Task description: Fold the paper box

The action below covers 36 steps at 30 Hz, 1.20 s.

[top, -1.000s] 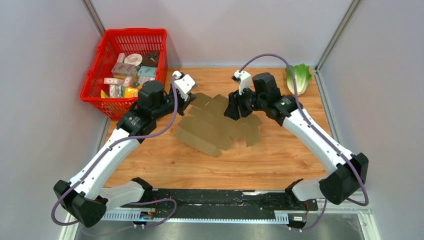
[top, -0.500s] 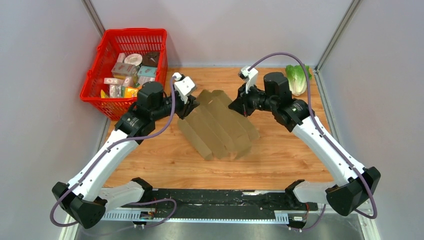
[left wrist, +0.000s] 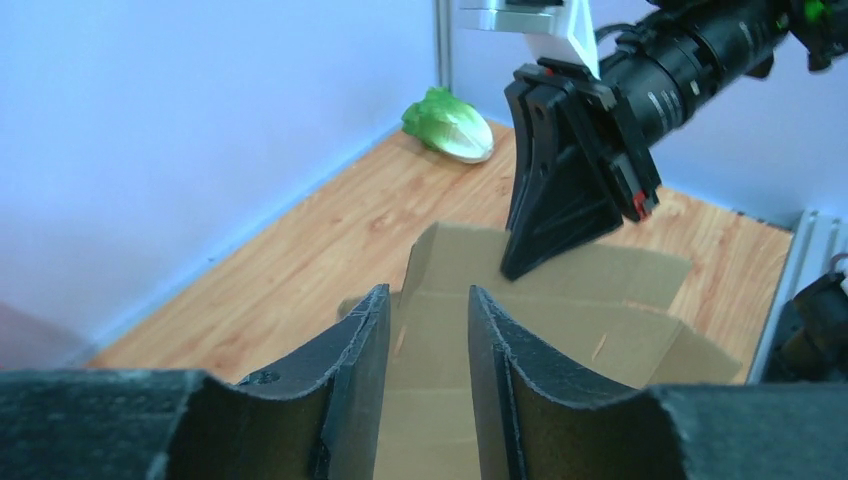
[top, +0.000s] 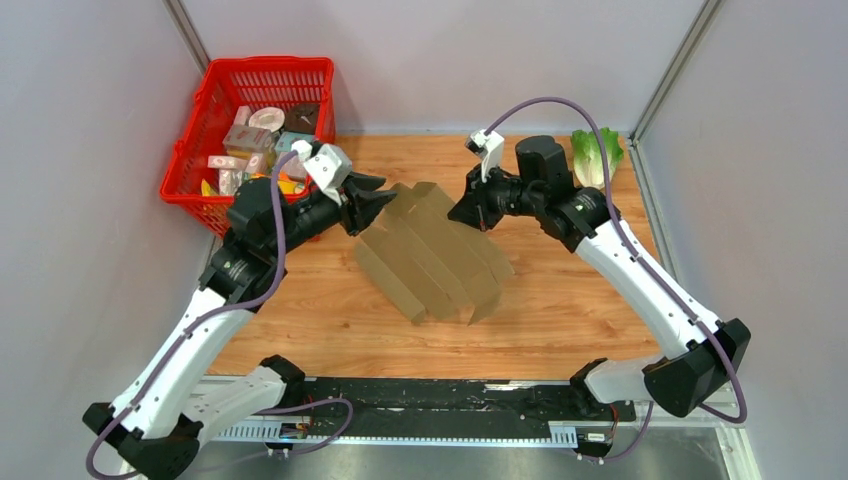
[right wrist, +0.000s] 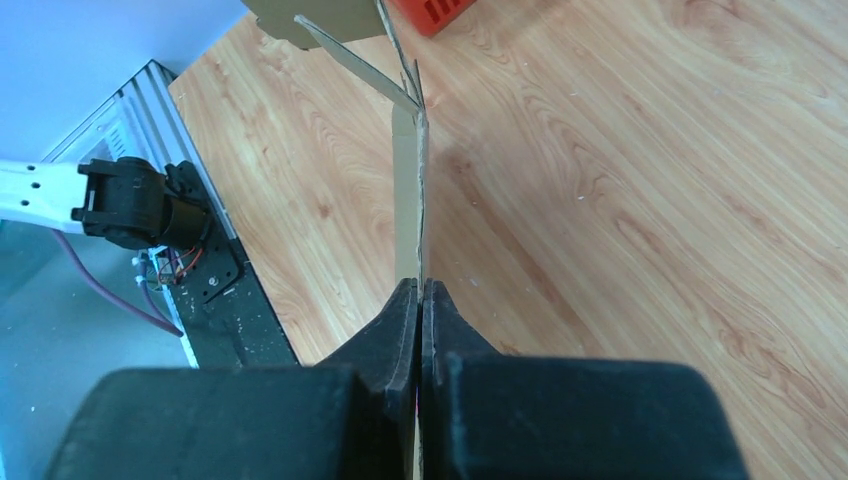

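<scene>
The paper box [top: 432, 255] is a flat brown cardboard sheet with creased flaps, tilted up off the wooden table at its far end. My right gripper [top: 463, 214] is shut on its far right edge. In the right wrist view, the thin cardboard edge [right wrist: 408, 190] runs straight out from the pinched fingertips [right wrist: 406, 292]. My left gripper [top: 378, 198] is open just left of the sheet's far left corner and holds nothing. In the left wrist view, the sheet [left wrist: 560, 320] lies beyond the parted fingers [left wrist: 360, 335], with the right gripper [left wrist: 515, 265] clamped on its top edge.
A red basket [top: 262, 64] with several small printed packages stands at the far left, behind my left arm. A green lettuce [top: 597, 155] lies at the far right corner by the wall. Grey walls close in three sides of the table [top: 330, 320].
My left gripper opened, let go of the cardboard and moved up. My right gripper shut on the far edge and raised it, so the sheet turned and tilted up.
</scene>
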Each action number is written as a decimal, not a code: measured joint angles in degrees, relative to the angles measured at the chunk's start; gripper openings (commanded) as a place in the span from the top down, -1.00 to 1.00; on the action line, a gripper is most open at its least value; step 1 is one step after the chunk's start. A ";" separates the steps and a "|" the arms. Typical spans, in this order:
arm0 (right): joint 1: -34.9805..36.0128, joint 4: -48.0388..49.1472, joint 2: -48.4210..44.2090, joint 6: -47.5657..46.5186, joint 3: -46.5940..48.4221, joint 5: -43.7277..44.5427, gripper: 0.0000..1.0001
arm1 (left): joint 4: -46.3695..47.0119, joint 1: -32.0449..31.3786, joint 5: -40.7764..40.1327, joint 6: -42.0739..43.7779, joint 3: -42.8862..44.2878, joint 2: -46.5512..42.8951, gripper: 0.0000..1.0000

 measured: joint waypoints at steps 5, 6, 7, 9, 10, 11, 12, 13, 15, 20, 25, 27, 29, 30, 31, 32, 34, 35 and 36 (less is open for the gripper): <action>2.23 -0.22 0.57 1.01 0.44 0.04 1.00 | 3.02 0.00 -1.36 -7.19 -0.28 5.38 -0.13; 2.62 -0.22 0.57 1.18 0.44 0.04 1.00 | 3.19 0.00 -1.81 -8.46 -0.72 6.23 -0.14; 2.84 -0.22 0.57 1.31 0.44 0.04 1.00 | 3.23 0.02 -1.88 -9.22 -1.07 6.58 -0.12; 3.26 -0.22 0.57 1.64 0.44 0.07 1.00 | 3.61 0.07 -1.36 -10.43 -1.55 6.86 0.03; 3.43 -0.22 0.57 1.81 0.44 0.07 1.00 | 3.91 0.04 -0.72 -10.99 -1.55 6.95 0.08; 3.50 -0.24 0.57 1.92 0.44 0.07 1.00 | 4.33 0.04 -0.07 -11.28 -1.53 6.97 0.19; 3.58 -0.24 0.57 1.95 0.44 0.07 1.00 | 4.57 0.04 0.66 -11.37 -1.53 6.99 0.24; 3.58 -0.24 0.57 2.01 0.44 0.07 1.00 | 4.70 0.04 1.46 -11.43 -1.51 7.10 0.28; 3.58 -0.22 0.57 2.16 0.44 0.13 1.00 | 4.98 0.04 3.26 -11.69 -1.38 7.39 0.31; 3.69 -0.20 0.55 2.62 0.44 0.15 1.00 | 4.96 0.04 7.10 -12.66 -0.87 9.94 0.02; 3.69 -0.15 0.39 3.30 0.44 0.02 1.00 | 4.17 0.04 9.07 -13.18 -0.26 11.96 0.39; 3.69 -0.13 0.31 3.45 0.44 -0.02 1.00 | 4.31 0.04 10.08 -13.42 -0.26 12.00 0.44; 3.69 -0.09 0.28 3.65 0.44 -0.02 1.00 | 4.52 0.04 11.02 -13.66 -0.24 12.00 0.48; 3.69 0.04 0.28 3.72 0.44 -0.02 1.00 | 4.52 0.04 11.61 -13.81 -0.24 12.02 0.46; 3.69 0.22 0.28 3.89 0.44 0.02 1.00 | 4.63 0.04 12.28 -14.05 -0.24 12.13 0.40; 3.69 0.33 0.28 4.04 0.44 0.07 1.00 | 4.83 0.04 13.00 -14.32 -0.24 12.24 0.26; 3.69 0.63 0.31 4.48 0.44 0.22 1.00 | 5.46 0.04 14.73 -14.86 -0.24 12.55 -0.05; 3.69 0.90 0.31 4.74 0.44 0.24 1.00 | 5.73 0.04 15.52 -15.21 -0.24 12.63 -0.13; 3.69 1.11 0.31 4.94 0.44 0.22 1.00 | 5.92 0.04 16.06 -15.54 -0.24 12.66 -0.19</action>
